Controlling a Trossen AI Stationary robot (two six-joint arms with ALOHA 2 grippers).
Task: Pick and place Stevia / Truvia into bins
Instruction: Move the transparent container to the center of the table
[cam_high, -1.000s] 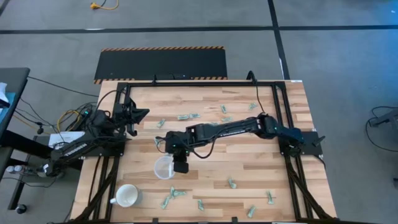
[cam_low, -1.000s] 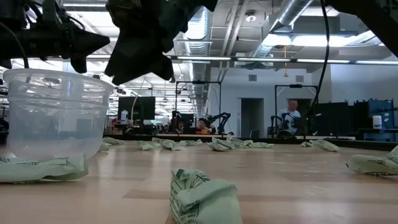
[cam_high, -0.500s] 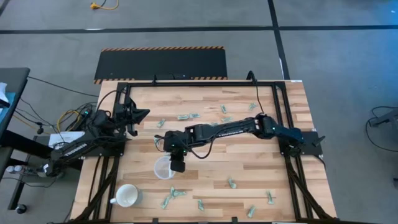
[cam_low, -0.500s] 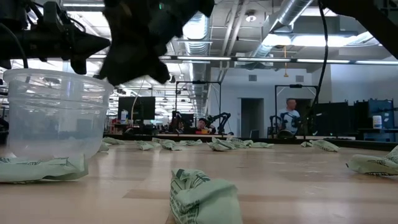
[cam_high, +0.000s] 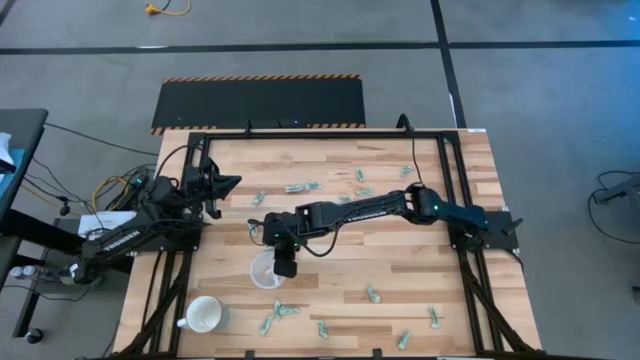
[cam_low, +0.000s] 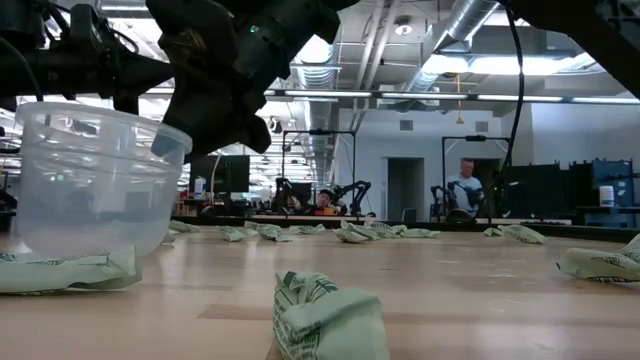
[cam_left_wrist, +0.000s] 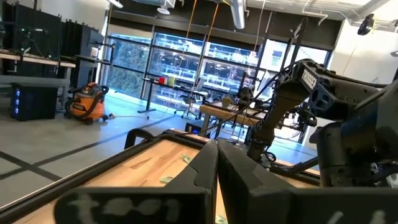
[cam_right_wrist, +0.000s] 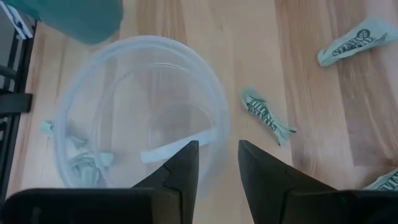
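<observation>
Two dark, jointed arms with trailing black cables, each hand (cam_right_wrist: 214, 171) two flat black fingers.

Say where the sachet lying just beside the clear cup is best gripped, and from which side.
Best taken from straight above, across its narrow middle. The sachet lies flat on the table, long and slim with crumpled ends, so jaws closing across its short width should catch it. It sits apart from the clear cup, probably leaving room for the right gripper, now open over the cup's rim.
</observation>
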